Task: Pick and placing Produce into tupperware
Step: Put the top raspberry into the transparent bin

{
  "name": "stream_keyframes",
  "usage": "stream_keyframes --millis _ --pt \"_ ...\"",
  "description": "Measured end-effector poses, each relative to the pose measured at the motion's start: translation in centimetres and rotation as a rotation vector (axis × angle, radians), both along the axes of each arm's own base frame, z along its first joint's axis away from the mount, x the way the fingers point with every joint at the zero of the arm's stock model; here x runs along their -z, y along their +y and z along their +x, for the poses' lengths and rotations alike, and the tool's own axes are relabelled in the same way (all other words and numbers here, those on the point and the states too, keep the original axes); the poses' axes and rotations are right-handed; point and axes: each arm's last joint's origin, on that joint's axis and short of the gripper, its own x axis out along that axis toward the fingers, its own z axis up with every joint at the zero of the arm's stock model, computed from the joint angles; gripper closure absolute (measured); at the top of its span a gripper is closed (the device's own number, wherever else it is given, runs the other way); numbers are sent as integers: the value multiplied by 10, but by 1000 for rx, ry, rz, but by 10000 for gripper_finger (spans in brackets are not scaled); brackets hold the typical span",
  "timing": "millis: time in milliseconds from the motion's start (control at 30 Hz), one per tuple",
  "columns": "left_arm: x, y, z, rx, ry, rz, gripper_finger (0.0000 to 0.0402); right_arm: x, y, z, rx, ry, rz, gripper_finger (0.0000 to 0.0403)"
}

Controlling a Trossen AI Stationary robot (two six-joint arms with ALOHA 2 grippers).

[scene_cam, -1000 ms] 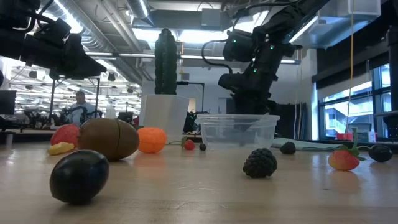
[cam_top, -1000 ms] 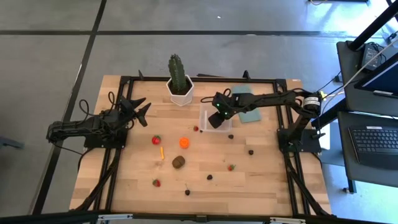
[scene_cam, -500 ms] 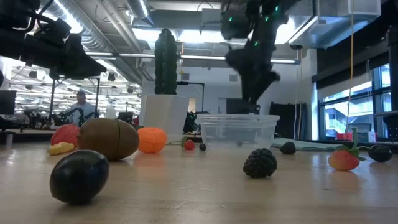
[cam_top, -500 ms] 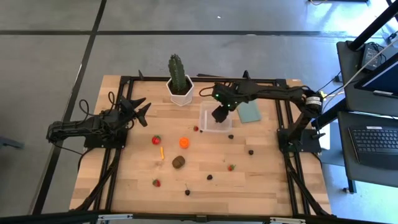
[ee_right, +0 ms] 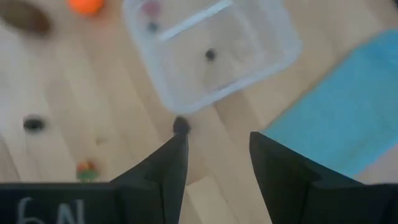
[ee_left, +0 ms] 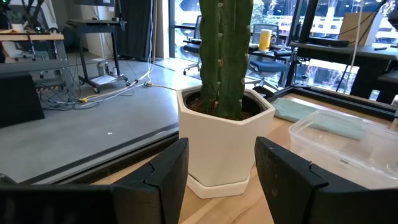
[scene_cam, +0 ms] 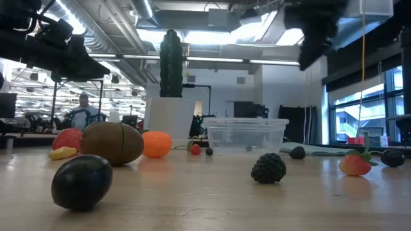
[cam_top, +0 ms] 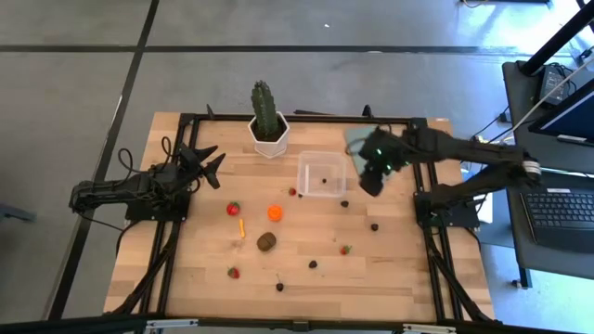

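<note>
The clear container [cam_top: 321,174] sits beside the cactus [cam_top: 266,116] pot with one small dark berry [cam_top: 322,173] inside. Around it on the table lie an orange ball [cam_top: 275,212], a brown oval [cam_top: 266,242] and strawberries [cam_top: 233,209]. The right gripper [cam_top: 371,182] hovers just beside the container, fingers apart and empty. The left gripper [cam_top: 212,160] waits open on the cactus's other side.

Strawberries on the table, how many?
4: one left of the orange ball, one beside the tupperware, one near the front edge, one front right.
</note>
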Motion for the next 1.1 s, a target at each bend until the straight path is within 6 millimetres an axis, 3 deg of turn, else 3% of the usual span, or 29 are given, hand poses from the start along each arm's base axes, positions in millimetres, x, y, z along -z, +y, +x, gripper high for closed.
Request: stream_keyframes --millis 300,433,600,833,1100 --pt "0 0 0 0 0 0 225 80 38 -5 -192 -191 -24 228" --pt "0 0 0 0 0 0 225 109 45 -6 -225 -261 -33 228" --pt "0 0 0 0 -1 0 225 135 47 -17 -191 -222 -55 228" --pt "0 0 0 0 0 0 225 150 46 -23 -161 -244 -66 228" --pt "0 0 0 0 -1 -1 225 151 45 -23 -69 -260 -7 228"
